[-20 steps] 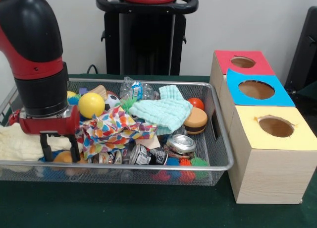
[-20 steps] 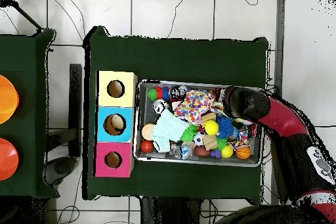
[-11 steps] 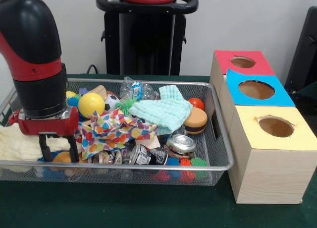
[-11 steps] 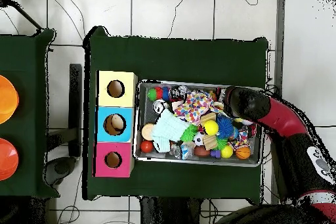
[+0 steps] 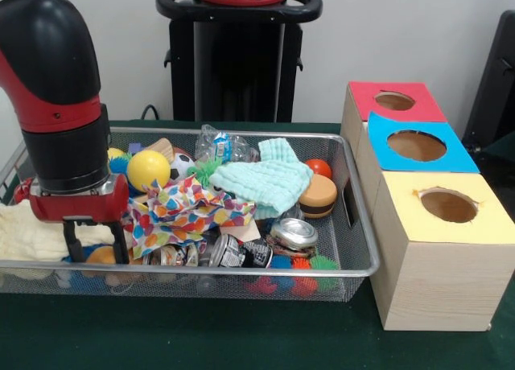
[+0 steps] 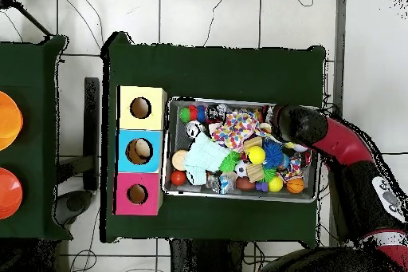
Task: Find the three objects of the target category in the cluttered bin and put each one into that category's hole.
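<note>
The wire bin (image 5: 354,267) holds a jumble of toys, cloths and cans. My gripper (image 5: 96,244) hangs low over its left end in the front view, open, its fingers (image 5: 121,243) either side of an orange ball (image 5: 103,256) lying beneath them. Beside it are a cream cloth (image 5: 32,233), a yellow ball (image 5: 148,170) and a colourful patterned cloth (image 5: 189,209). Crushed cans (image 5: 241,252) lie along the front rim. In the overhead view the arm (image 6: 300,124) covers the bin's right end and hides the gripper.
Three wooden boxes with holes stand right of the bin: red top (image 5: 394,101), blue top (image 5: 417,145), yellow top (image 5: 448,205). Also in the bin are a mint cloth (image 5: 265,181), a burger toy (image 5: 318,195), a red ball (image 5: 319,167) and a plastic bottle (image 5: 221,145).
The gripper has edged slightly to the left in the front view and stays low over the orange ball. Nothing in the bin has moved except the colourful patterned cloth, which has shifted slightly.
</note>
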Robot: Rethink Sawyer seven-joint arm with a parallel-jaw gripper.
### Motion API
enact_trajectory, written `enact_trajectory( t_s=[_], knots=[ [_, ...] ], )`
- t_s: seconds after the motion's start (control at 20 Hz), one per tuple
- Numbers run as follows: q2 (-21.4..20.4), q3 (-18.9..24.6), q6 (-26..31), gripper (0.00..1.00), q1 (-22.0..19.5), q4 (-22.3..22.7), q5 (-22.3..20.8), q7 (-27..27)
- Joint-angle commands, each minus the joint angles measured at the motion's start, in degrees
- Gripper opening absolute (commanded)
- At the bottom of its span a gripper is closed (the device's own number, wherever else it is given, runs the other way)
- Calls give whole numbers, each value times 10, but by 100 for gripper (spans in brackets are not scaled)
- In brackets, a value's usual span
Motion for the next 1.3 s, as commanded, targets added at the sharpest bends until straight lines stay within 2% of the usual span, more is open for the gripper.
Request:
enact_trajectory(
  t_s=[0.05,1.3],
  knots=[
    [8,19,26,100,3,-21,-19,1],
    [-3,17,33,100,4,-12,-18,1]
  ],
)
